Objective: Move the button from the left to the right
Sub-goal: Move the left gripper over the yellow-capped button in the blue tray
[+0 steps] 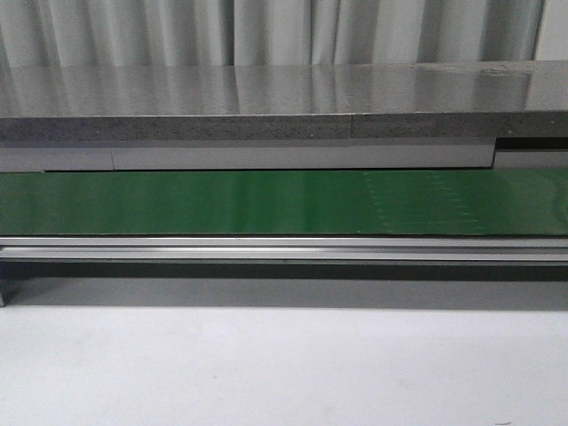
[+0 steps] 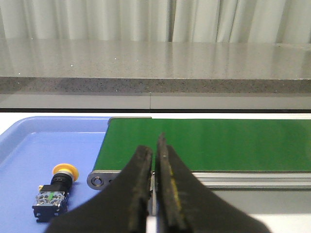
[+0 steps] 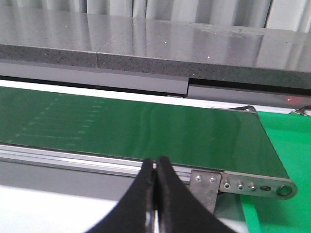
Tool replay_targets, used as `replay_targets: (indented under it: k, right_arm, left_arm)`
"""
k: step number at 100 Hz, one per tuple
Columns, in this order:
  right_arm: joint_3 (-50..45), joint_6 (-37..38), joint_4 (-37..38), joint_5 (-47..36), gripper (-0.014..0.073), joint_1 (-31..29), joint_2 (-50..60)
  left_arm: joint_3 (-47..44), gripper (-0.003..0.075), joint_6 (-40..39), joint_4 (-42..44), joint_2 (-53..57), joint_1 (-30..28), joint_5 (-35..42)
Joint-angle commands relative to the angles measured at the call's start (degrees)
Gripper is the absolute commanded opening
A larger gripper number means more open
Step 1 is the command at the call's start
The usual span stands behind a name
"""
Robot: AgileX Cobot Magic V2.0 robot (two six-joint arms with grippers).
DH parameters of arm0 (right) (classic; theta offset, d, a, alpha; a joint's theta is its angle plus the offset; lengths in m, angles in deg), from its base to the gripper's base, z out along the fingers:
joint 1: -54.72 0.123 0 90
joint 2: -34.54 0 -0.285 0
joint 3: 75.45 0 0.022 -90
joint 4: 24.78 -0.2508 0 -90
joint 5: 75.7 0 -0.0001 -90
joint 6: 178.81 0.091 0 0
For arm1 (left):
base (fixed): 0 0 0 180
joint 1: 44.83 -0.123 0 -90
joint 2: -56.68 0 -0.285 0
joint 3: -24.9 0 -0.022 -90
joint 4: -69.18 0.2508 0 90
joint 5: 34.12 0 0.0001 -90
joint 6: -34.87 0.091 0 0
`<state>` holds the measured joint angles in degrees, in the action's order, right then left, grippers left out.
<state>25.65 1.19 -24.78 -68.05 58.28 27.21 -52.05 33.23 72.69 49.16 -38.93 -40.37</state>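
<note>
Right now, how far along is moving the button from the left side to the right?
Nothing looks done. The button lies on its side in the blue tray beside the end of the green belt, ungripped. The left gripper and right gripper are both shut and empty. Left to do: open, grasp the button and carry it right, probably to the green tray.

Matte black tapered jaws, a yellowish streak along the left gripper's (image 2: 155,187) inner edge.

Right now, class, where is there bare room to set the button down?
The green belt is bare end to end. The green tray past its right end shows bare. The blue tray has room beyond the button. Both hands, left and right, are shut.
</note>
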Motion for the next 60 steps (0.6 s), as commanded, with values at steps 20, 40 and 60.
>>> replay_targets:
  k: [20,40,60]
  right_arm:
    - [0.0,0.0,0.7,-5.1,-0.0121,0.0,1.0]
    - [0.0,0.0,0.7,-5.1,-0.0121,0.0,1.0]
    - [0.0,0.0,0.7,-5.1,-0.0121,0.0,1.0]
  left_arm:
    - [11.3,0.0005,-0.3,-1.9,-6.0,0.0,-1.9]
    - [24.1,0.0005,-0.3,-1.9,-16.9,0.0,-14.4]
    - [36.5,0.0005,-0.3,-1.9,-28.9,0.0,-33.1]
